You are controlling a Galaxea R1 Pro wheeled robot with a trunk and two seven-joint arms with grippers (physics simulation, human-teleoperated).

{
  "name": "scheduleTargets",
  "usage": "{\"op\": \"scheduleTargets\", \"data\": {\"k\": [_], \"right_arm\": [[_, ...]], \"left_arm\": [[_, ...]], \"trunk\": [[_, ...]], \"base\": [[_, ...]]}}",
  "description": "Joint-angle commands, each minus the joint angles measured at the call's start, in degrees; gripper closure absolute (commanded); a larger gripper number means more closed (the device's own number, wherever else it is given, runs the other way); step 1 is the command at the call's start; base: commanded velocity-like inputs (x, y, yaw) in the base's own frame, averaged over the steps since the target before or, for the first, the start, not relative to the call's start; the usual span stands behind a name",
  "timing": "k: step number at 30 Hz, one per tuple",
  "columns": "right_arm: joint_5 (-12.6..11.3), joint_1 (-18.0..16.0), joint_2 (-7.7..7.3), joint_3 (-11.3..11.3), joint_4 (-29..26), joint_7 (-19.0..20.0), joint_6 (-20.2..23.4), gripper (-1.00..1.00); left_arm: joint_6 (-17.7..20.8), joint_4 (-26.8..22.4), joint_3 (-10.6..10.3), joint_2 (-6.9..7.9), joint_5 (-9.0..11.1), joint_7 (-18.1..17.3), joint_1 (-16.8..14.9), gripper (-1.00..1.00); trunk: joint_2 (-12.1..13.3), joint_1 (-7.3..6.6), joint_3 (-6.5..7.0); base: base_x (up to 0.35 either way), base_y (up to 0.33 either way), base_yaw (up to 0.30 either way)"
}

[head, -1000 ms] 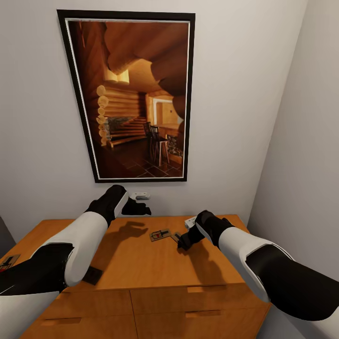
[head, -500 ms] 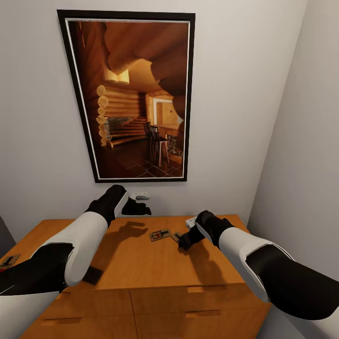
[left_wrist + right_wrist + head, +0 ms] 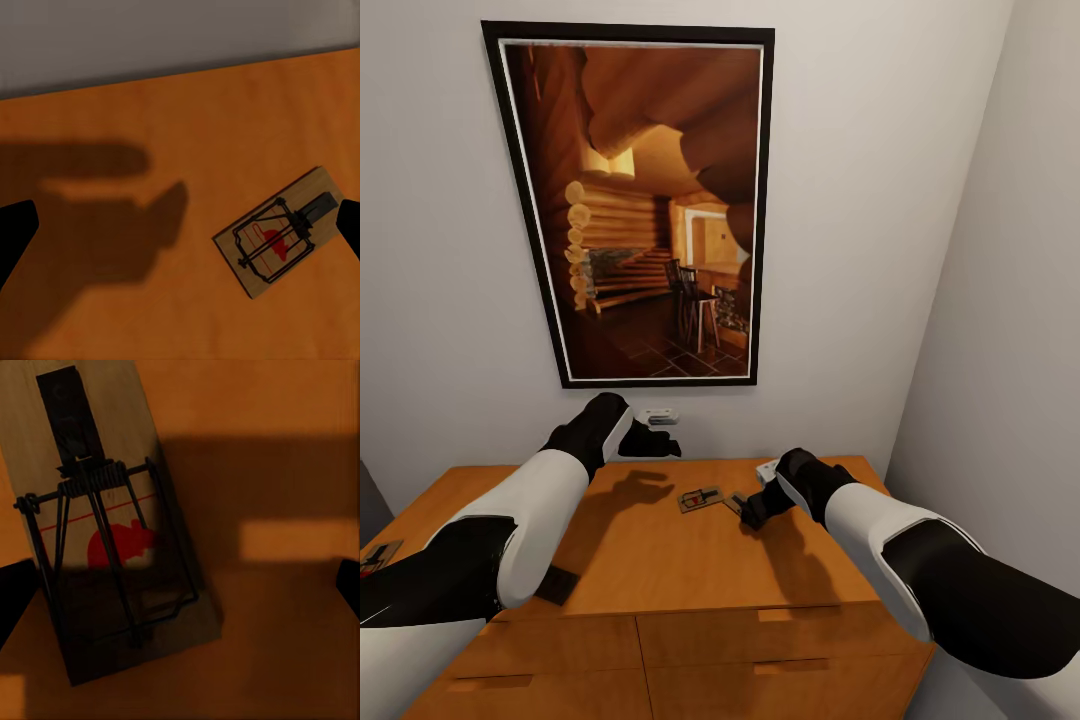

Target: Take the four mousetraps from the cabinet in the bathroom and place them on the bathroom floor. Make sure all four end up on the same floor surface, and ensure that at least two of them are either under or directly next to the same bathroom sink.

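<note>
Head view first: I'm parked in front of the cabinet (image 3: 660,560), looking down on its flat top. My right gripper (image 3: 752,516) is low over the wood, and just beyond its fingertips lies a mousetrap (image 3: 700,498), flat on the top. A second trap (image 3: 734,503) is half hidden right at the gripper's tip, so I can't tell from here whether the fingers touch it. My left gripper (image 3: 650,442) hangs higher, back near the wall under the framed cabin picture (image 3: 640,205), well clear of the traps. Another mousetrap (image 3: 378,556) sits at the far left edge of the top, beside my left upper arm.

Left wrist: both dark fingertips (image 3: 16,232) sit wide apart with bare wood between them, so this gripper is spread and carrying nothing. A mousetrap (image 3: 285,231) lies flat ahead of it, close to the far fingertip, angled across.

Right wrist: fingertips (image 3: 15,596) again spread to the frame edges, nothing held. The mousetrap (image 3: 105,521) lies directly below and between them, off toward one finger, its long side skewed to the closing line.

So I judge this is the pick-up step, none taken yet. Next I'd centre the right gripper over the board, square the wrist to its narrow width, drop until the fingers straddle the edges, then close.
</note>
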Motion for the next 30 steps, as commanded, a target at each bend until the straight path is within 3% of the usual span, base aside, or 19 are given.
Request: {"op": "scheduleTargets", "data": {"k": [1, 21, 22, 30], "right_arm": [[1.2, 0.0, 0.00, 1.8, 1.6, 0.1, 0.0, -1.00], [1.3, 0.0, 0.00, 1.8, 1.7, 0.0, -0.1, -1.00], [1.3, 0.0, 0.00, 1.8, 1.7, 0.0, -0.1, 1.00], [1.3, 0.9, 0.00, 1.9, 1.7, 0.1, -0.1, 1.00]], "left_arm": [[0.3, -0.1, 0.1, -0.01, -0.4, -0.3, 0.0, -1.00], [0.2, -0.1, 0.1, -0.01, -0.4, -0.4, 0.0, -1.00], [0.2, -0.1, 0.1, -0.01, -0.4, -0.4, 0.0, -1.00], [0.2, -0.1, 0.1, -0.01, -0.4, -0.4, 0.0, -1.00]], "trunk": [[0.0, 0.02, -0.09], [0.0, 0.02, -0.09], [0.0, 0.02, -0.09], [0.0, 0.02, -0.09]], "base": [[0.000, 0.000, 0.000], [0.000, 0.000, 0.000], [0.000, 0.000, 0.000], [0.000, 0.000, 0.000]]}}
